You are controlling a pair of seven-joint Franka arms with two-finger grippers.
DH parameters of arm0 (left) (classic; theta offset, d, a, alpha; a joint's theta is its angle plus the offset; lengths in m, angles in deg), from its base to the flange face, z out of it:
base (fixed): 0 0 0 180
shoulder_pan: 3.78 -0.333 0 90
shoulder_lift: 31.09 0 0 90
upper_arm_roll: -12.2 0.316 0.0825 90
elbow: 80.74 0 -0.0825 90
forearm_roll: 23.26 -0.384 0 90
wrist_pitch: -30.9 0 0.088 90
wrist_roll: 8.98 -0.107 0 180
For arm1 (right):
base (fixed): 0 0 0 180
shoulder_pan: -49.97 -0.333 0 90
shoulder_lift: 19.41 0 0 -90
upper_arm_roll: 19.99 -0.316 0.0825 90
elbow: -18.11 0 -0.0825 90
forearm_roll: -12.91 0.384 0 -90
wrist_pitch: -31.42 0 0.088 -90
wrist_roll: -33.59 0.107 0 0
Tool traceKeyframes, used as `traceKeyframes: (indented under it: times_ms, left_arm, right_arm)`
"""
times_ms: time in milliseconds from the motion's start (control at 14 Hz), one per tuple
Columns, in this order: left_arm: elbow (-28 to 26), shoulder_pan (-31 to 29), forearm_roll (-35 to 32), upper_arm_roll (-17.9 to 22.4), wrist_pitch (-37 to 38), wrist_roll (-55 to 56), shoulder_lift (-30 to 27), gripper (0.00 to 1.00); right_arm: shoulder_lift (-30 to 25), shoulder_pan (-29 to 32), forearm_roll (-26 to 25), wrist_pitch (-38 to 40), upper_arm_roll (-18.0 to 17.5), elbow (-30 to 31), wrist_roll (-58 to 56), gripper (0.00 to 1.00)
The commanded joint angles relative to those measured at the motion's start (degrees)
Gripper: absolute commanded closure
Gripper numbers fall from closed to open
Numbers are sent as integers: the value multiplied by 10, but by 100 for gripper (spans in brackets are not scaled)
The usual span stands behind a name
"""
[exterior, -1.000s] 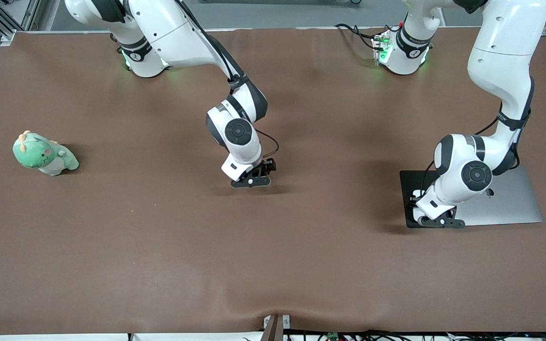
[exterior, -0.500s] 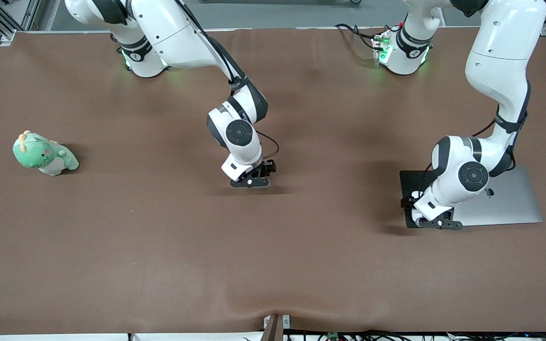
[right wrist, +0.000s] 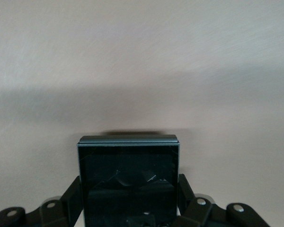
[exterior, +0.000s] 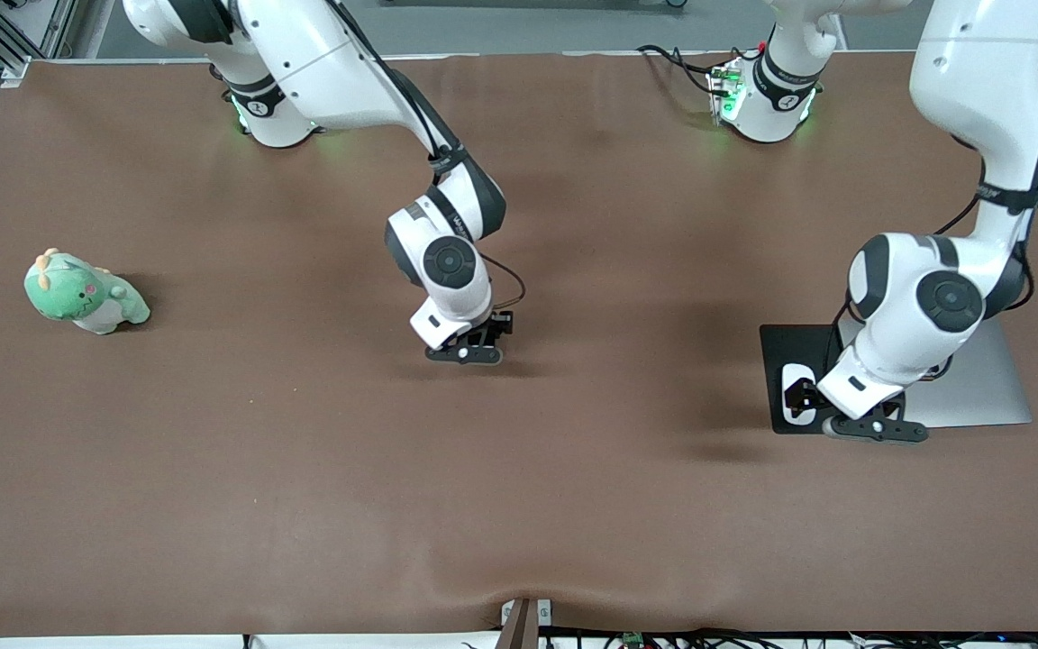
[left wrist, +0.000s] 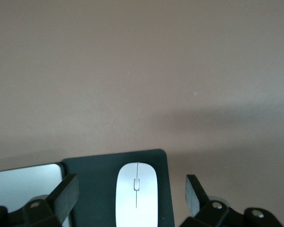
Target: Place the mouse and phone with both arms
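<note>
The white mouse [exterior: 793, 402] lies on a black mouse pad [exterior: 782, 353] toward the left arm's end of the table. In the left wrist view the mouse [left wrist: 136, 195] lies free on the pad [left wrist: 94, 189]. My left gripper [exterior: 875, 428] is open above the mouse and not touching it; in its wrist view the gripper [left wrist: 131, 195] shows one finger on each side. My right gripper [exterior: 465, 353] is low over the middle of the table. In its wrist view it [right wrist: 128, 196] is shut on the black phone [right wrist: 128, 175], held by its two side edges. In the front view the hand hides the phone.
A silver laptop [exterior: 978, 388] lies shut beside the mouse pad, partly under the left arm; it also shows in the left wrist view [left wrist: 23, 182]. A green plush toy [exterior: 82, 294] sits toward the right arm's end. The table is covered with a brown cloth [exterior: 303, 469].
My left gripper has lifted off the pad and moved toward the left arm's end, uncovering the mouse, which stays on the pad. My right gripper with the phone has shifted slightly toward the right arm's end.
</note>
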Motion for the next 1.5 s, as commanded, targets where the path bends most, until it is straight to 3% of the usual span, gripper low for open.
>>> traceKeyframes:
  times_ms: [0, 357, 643, 857, 1071, 1214, 1429]
  left_arm:
    - [-14, -3, -7, -10, 34, 5, -54, 0]
    - [-6, -3, -4, -29, 155, 5, -158, 0]
    - [63, -1, 31, -42, 305, 17, -198, 0]
    - [148, -1, 40, -58, 421, 30, -198, 0]
    - [212, -1, 66, -71, 479, 46, -196, 0]
    - [231, -2, 71, -80, 505, 56, -197, 0]
    - [209, -2, 70, -91, 529, 75, -222, 0]
  right_arm:
    - [-82, 61, -1, 96, -8, 4, -7, 100]
    - [-176, 208, -12, 242, -7, 3, -202, 100]
    - [-204, 325, -51, 282, -8, 6, -324, 100]
    - [-202, 396, -76, 283, -8, 15, -394, 100]
    - [-197, 452, -85, 262, -8, 56, -429, 100]
    - [-196, 465, -99, 233, -8, 89, -442, 100]
    - [-197, 477, -115, 148, -8, 175, -441, 100]
